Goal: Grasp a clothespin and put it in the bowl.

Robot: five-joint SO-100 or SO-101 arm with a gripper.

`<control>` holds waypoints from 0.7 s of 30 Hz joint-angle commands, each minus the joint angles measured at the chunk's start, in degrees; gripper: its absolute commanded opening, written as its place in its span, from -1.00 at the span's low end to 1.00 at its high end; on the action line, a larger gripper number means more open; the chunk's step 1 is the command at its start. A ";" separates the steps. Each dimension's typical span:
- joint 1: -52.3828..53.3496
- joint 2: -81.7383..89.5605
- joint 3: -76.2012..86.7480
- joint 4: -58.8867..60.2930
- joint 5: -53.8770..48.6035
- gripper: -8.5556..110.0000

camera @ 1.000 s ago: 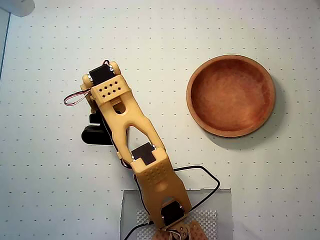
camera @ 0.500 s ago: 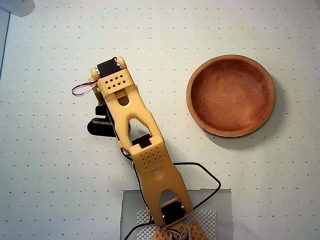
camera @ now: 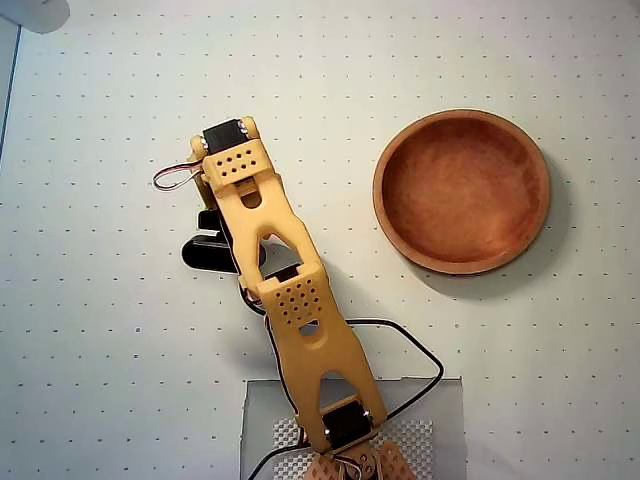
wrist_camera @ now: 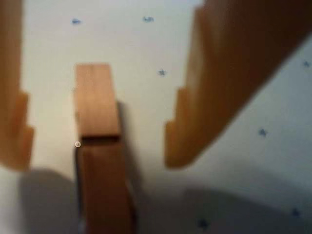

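A: Wrist view first: the clothespin (wrist_camera: 97, 146) lies on the white dotted table (wrist_camera: 146, 48), running from the upper middle of the frame down to the bottom edge, a little left of centre. A notch crosses it about halfway along.

B: And the gripper (wrist_camera: 95, 148)?

A: Its two orange fingers stand wide apart, one at the left edge (wrist_camera: 12, 117), the other (wrist_camera: 204, 107) coming in from the upper right. The clothespin sits in the gap between them, nearer the left finger, and touches neither. A strip of bare table shows on each side of it.

B: Can you find the clothespin from above?

A: No. Overhead view shows the orange arm (camera: 290, 300) reaching from the bottom centre of the frame up toward the upper left, and it covers whatever lies under its front end. Only a black part sticks out on its left side, with a loop of red and white wire (camera: 170, 178) above it.

B: Where is the bowl (camera: 462, 262)?

A: Right half of the overhead frame, above the middle, well apart from the arm. It is round, reddish-brown, and nothing lies inside it.

B: Anything else on the table?

A: A black cable (camera: 415, 350) curls out near the bottom centre, beside the clear base plate (camera: 440, 400) under the arm's foot.
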 commanded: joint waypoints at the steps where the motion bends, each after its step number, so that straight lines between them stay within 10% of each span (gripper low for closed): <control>1: 0.26 1.49 -3.08 0.88 -0.44 -0.56; 21: 0.26 0.35 -3.08 0.88 -0.44 -0.86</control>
